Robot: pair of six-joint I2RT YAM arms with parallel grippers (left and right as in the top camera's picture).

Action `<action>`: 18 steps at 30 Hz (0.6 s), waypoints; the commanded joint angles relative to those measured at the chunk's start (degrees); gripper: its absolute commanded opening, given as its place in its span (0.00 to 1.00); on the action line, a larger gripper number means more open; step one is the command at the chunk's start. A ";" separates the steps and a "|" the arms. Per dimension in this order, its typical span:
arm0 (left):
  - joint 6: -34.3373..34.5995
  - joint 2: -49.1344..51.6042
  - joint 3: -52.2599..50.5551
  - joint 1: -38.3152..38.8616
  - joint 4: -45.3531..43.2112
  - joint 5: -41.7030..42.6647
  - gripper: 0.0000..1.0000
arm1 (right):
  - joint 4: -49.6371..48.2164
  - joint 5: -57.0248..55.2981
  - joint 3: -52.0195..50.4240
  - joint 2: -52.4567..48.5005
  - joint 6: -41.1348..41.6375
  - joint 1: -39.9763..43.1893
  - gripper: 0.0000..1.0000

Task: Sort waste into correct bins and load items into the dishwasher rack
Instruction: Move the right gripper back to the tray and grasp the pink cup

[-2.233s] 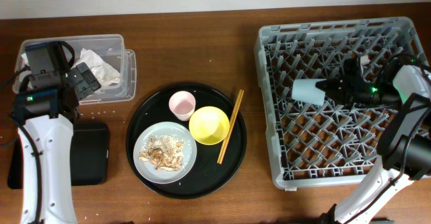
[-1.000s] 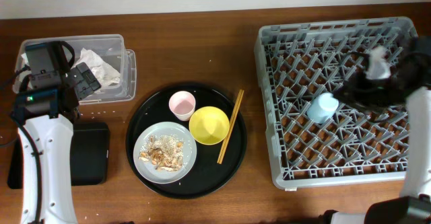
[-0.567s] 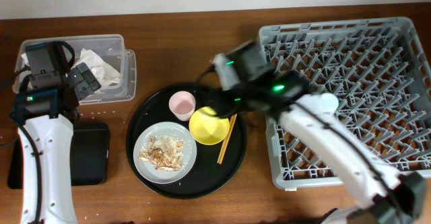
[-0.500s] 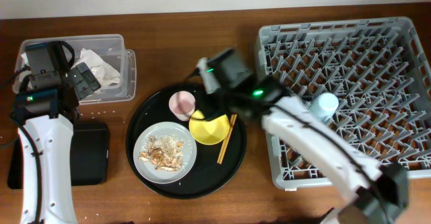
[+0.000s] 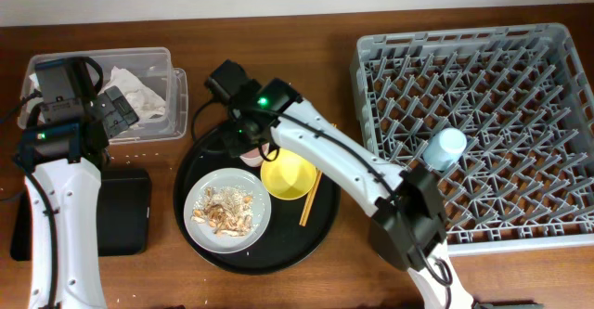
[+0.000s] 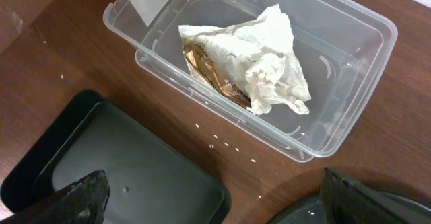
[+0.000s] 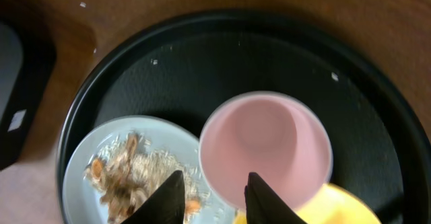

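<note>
Pink cup [image 7: 266, 150] — R gripper [image 7: 212, 187] jaws apart over its rim.

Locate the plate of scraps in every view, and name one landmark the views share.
Overhead: the plate sits lower left on the round tray.
Left wrist: not in it.
Right wrist: the plate is at bottom left, cut off by the bottom edge.
Shared landmark: the round tray, a dark arc in the left wrist view's bottom-right corner and filling most of the right wrist view.
</note>
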State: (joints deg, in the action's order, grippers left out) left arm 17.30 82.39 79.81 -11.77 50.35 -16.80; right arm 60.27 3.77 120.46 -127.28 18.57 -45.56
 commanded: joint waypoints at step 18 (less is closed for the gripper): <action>-0.26 0.09 0.26 -0.39 -0.09 -0.59 0.99 | -4.70 -10.91 0.52 -8.31 1.44 -4.00 0.28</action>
State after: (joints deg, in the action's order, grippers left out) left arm 17.32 82.39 79.81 -11.77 50.35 -16.80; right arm 55.88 -6.02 120.46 -134.76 19.35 -48.86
